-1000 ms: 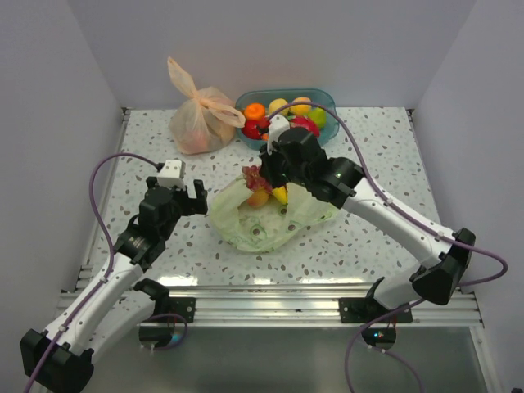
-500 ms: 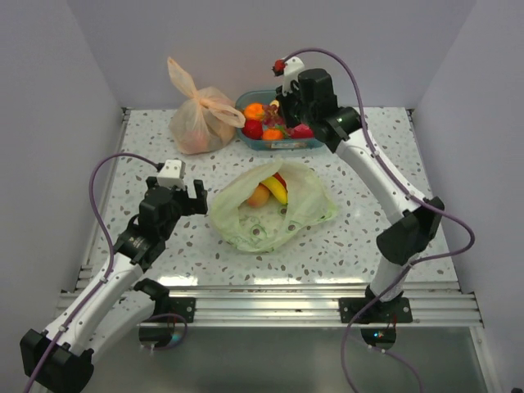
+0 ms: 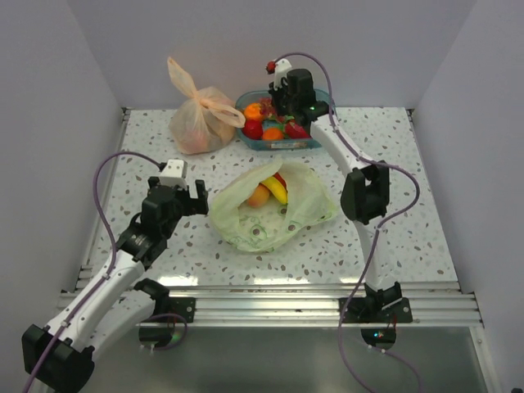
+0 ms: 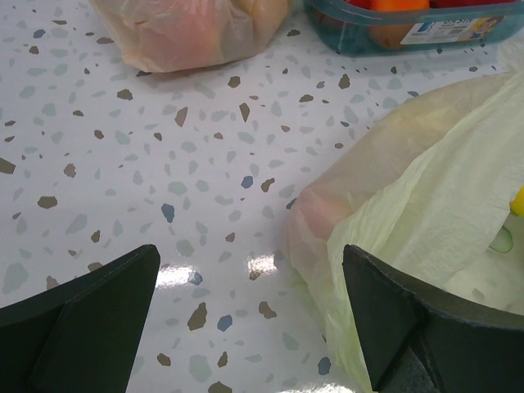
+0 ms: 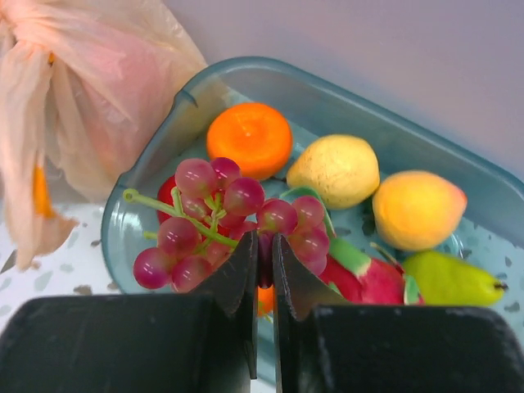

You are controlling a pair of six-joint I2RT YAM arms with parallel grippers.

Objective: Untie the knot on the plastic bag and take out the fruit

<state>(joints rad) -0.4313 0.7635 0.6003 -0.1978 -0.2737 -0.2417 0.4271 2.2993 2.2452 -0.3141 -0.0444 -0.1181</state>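
The right gripper [image 5: 264, 246] was clamped shut on the grape cluster [image 5: 225, 214], holding it over the blue basket [image 5: 327, 88] among the other fruit there. The left gripper [image 4: 250, 282] hovered well above the table with its jaws wide apart, just beside the plastic bag [image 3: 270, 225] — it lay mid-table, mouth open, a banana [image 3: 277, 191] showing inside.
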